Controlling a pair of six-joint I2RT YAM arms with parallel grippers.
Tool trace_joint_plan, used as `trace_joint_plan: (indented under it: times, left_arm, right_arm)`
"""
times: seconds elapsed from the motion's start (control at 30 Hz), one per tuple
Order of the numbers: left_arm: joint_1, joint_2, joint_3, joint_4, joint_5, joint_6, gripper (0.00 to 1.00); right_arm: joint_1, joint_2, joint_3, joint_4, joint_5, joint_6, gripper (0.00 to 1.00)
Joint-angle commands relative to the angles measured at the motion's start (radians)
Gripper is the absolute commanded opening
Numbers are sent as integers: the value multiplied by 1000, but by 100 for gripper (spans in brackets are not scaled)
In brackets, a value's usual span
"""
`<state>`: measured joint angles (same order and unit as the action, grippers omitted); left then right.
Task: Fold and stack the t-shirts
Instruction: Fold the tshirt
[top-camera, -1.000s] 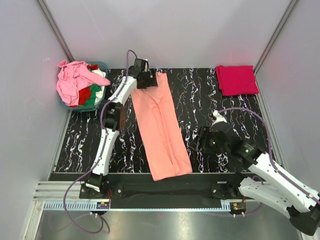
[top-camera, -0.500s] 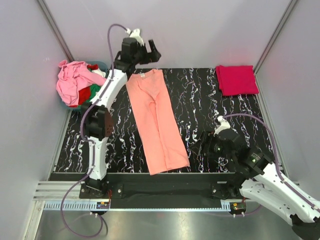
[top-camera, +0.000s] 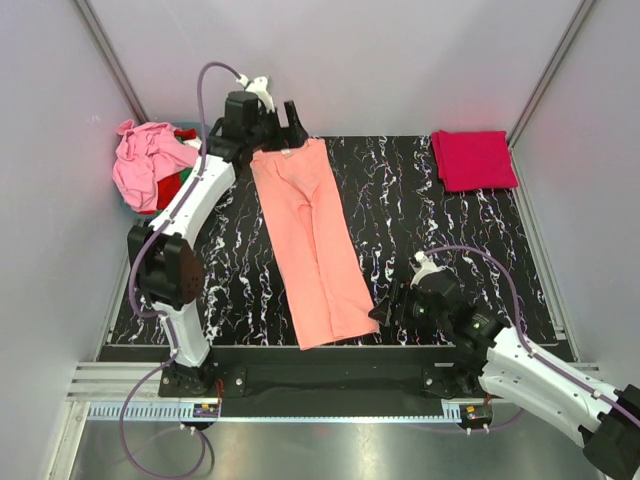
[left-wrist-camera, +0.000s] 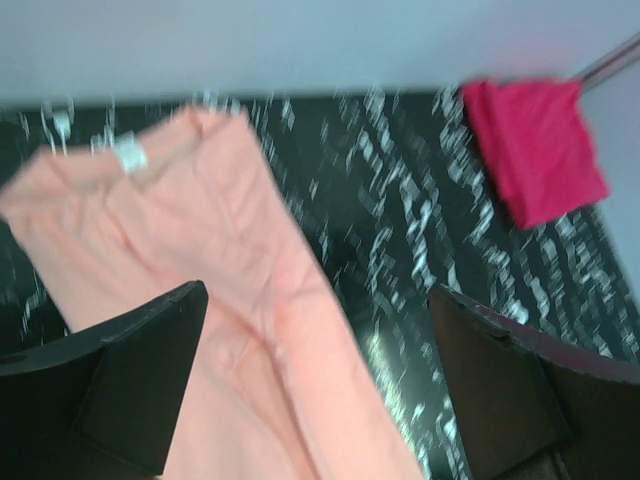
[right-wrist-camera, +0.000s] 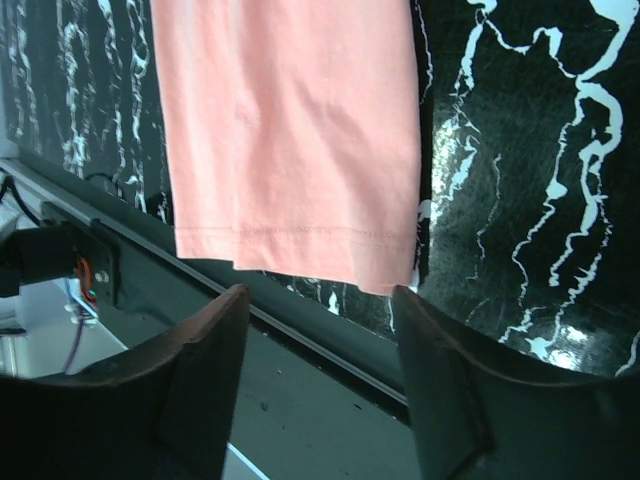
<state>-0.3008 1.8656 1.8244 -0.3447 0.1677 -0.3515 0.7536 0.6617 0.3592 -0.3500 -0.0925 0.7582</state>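
your left hand (top-camera: 283, 127) has lifted off the collar end of the salmon-orange t-shirt (top-camera: 312, 240), fingers spread wide and empty; the shirt lies as a long strip on the surface (top-camera: 440, 230), and your right hand (top-camera: 384, 312), less widely spread and empty, has neared its hem, so a crosswise fold seems next.

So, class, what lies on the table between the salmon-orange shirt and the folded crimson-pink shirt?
Nothing: only bare black marbled table separates the salmon-orange shirt from the crimson-pink shirt. The top external view shows this, and the left wrist view agrees.
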Motion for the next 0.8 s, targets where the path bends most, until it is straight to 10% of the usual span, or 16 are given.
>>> trace_joint_plan:
  times: [0.0,0.27,0.77]
  left_arm:
    - [-6,-45,-95,1,29,2,99]
    - [-27,-92,-175,61,24,65,99]
    - [-50,-82,-234,78,39,83,99]
  right_arm:
    - [-3,-10,-6,134,-7,23,63]
    - [-3,93,-16,171,14,47,54]
    - [-3,205,18,174,27,53,81]
